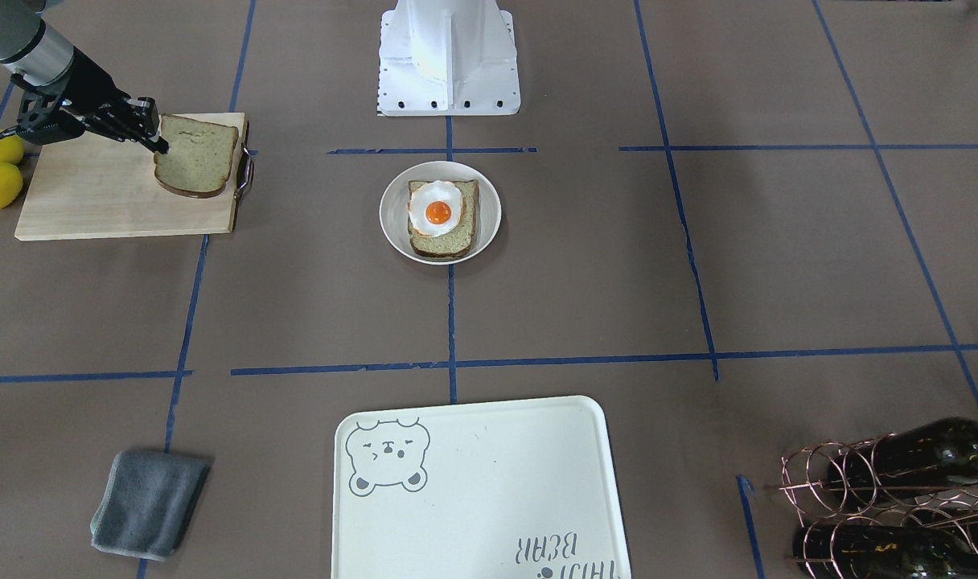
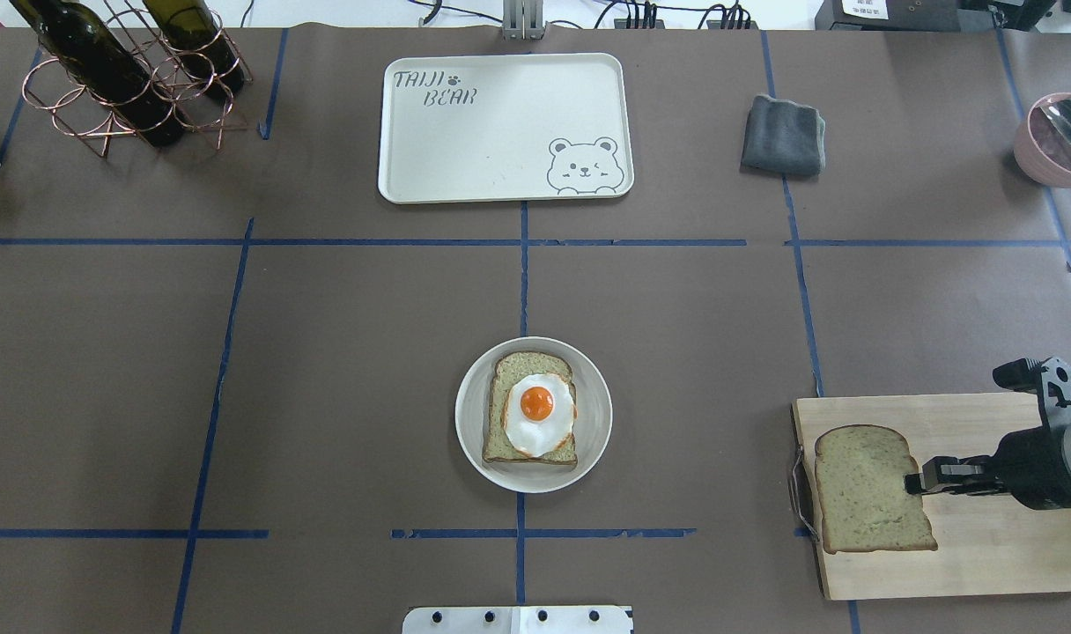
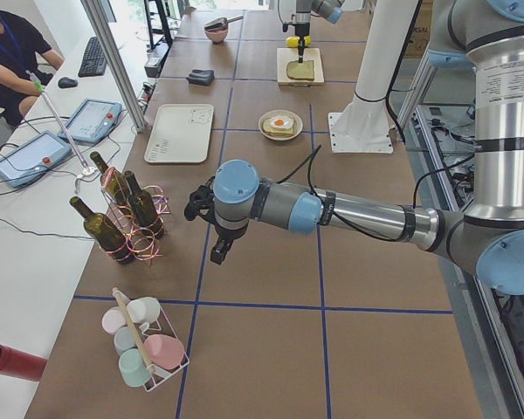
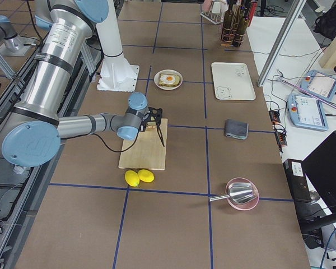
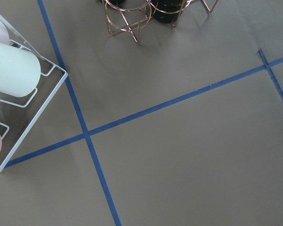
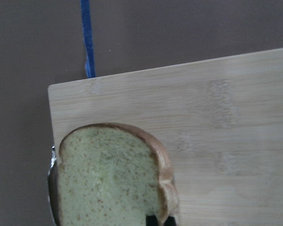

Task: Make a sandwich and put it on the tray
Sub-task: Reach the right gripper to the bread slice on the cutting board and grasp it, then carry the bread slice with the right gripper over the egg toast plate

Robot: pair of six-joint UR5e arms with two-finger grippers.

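Now we are on the top slice [image 2: 866,489] of the sandwich. It lies on the cutting board [image 2: 985,563], at the end nearer the plate [image 2: 593,387]. The right gripper [image 2: 919,480] has its jaws drawn narrow and pinches the slice by one crust edge. In the front-facing view that edge seems tipped up, while the opposite edge rests on the wood.

The other half of the sandwich waits on the plate, a bottom slice [image 2: 513,365] with the egg [image 2: 540,414] on top. The tray [image 2: 500,132] sits beyond the plate on the far side of the table, well apart from it.

We judge that the grip calls for care. Held at one edge only, the slice may sag or swing. We should lift straight up until the low edge clears the board and the metal handle [image 2: 795,493] at its end, and only then travel sideways, slowly. Over the plate we should match crust to crust with the bottom slice and come down flat, so the egg is not pushed aside. We should let the jaws widen only once the slice rests fully on the egg.

The left gripper [image 3: 220,253] hangs over bare table near the bottle rack [image 3: 127,218]. Its jaws are wide.
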